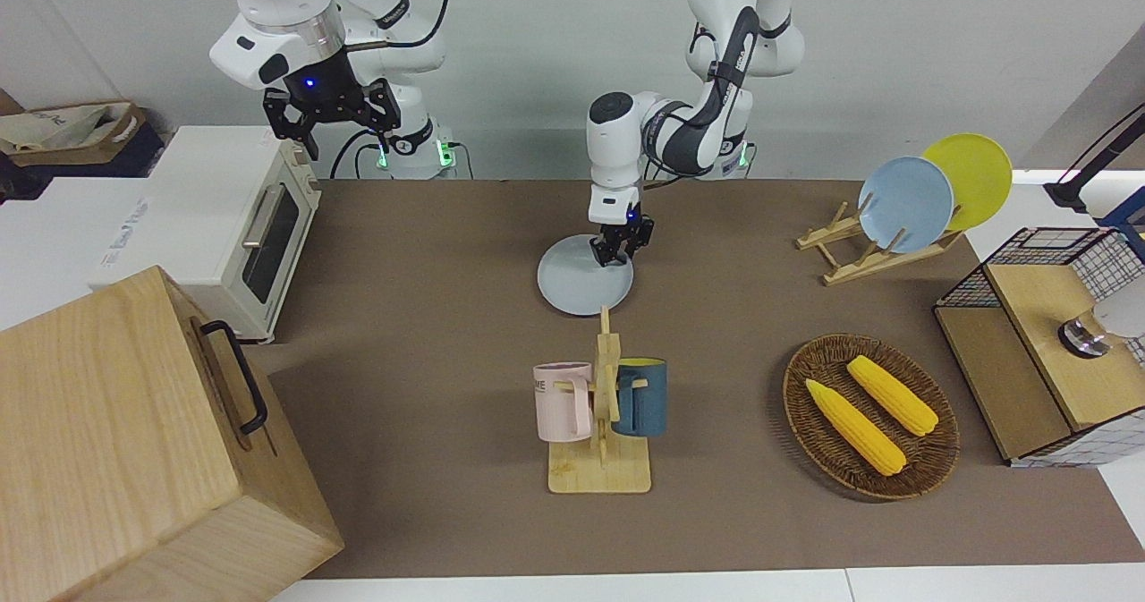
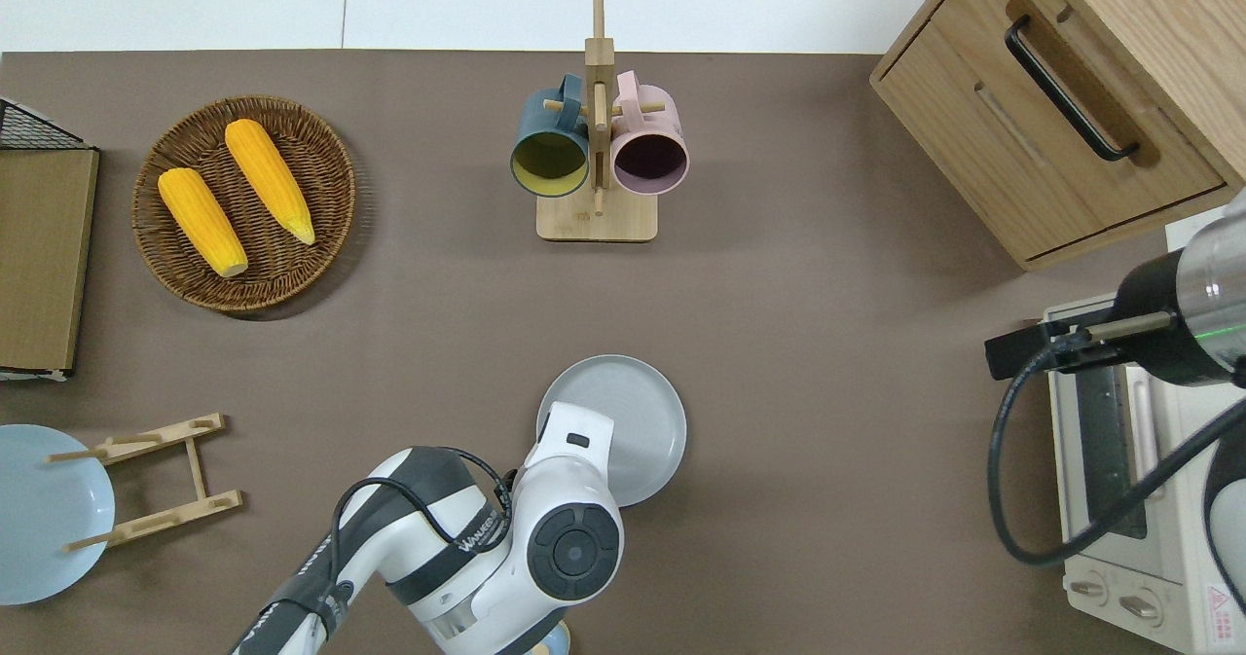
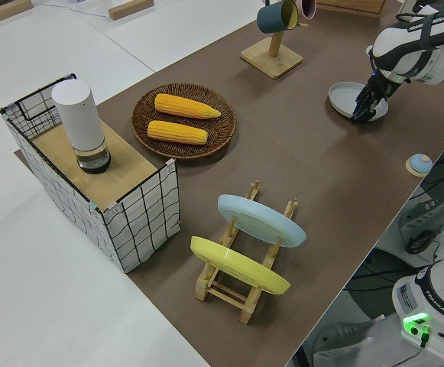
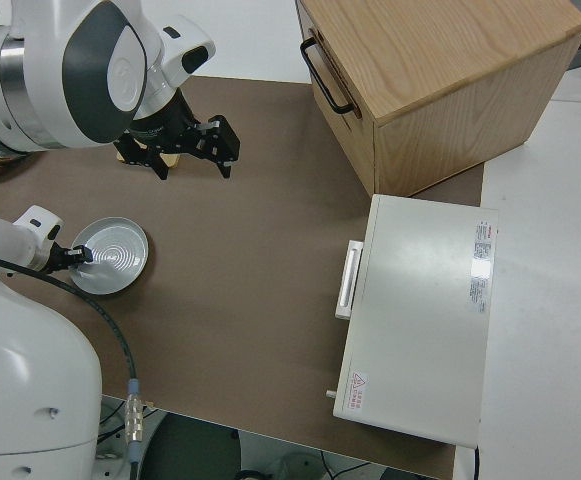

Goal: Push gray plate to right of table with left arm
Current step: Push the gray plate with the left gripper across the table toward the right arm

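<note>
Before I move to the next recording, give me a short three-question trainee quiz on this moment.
1. True or false: the left tool is down at the gray plate.
2. Which mug on the rack is toward the right arm's end of the table: A) the pink mug, B) the dark blue mug?
3. Fill in: the wicker basket holds ___ corn cobs.

Key: 1 true; 2 A; 3 two.

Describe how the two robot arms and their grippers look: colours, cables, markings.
Both are white jointed arms. The left arm has dark gray joint bands, a black cable along it, gray lettering on its casing and a small black two-finger left gripper. The right arm has a silver wrist ring, a blue light and a black right gripper.
</note>
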Tool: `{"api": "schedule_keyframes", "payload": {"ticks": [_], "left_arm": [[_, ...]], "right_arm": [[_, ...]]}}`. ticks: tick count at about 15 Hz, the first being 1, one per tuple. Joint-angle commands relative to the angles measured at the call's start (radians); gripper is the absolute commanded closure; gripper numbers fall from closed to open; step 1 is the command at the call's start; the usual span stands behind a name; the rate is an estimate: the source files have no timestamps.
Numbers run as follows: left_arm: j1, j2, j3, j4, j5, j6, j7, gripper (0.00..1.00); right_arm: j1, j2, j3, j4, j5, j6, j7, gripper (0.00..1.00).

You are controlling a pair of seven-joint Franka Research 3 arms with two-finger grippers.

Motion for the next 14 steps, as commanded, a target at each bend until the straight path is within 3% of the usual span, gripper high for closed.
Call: {"api": "schedule_keyframes", "payload": {"ticks": [1,6,14], "left_arm": [[-0.054,0.062,0.008,0.061,0.041,-0.043,-0.086,1.0],[-0.108,0.135,0.008,0.112,0.142,-0.071,-0.235,1.0],[-0.206,0.214,0.008,0.25,0.147,-0.183,-0.319,1.0]], "right_arm": [[-0.019,-0.003,0.014,0.009,0.006,-0.013,0.013,0.017],[-0.019,-0.003,0.015,0.009,0.006,-0.013,0.013,0.017],[-0.019,-0.003,0.014,0.009,0.004,-0.013,0.013,0.017]]}}
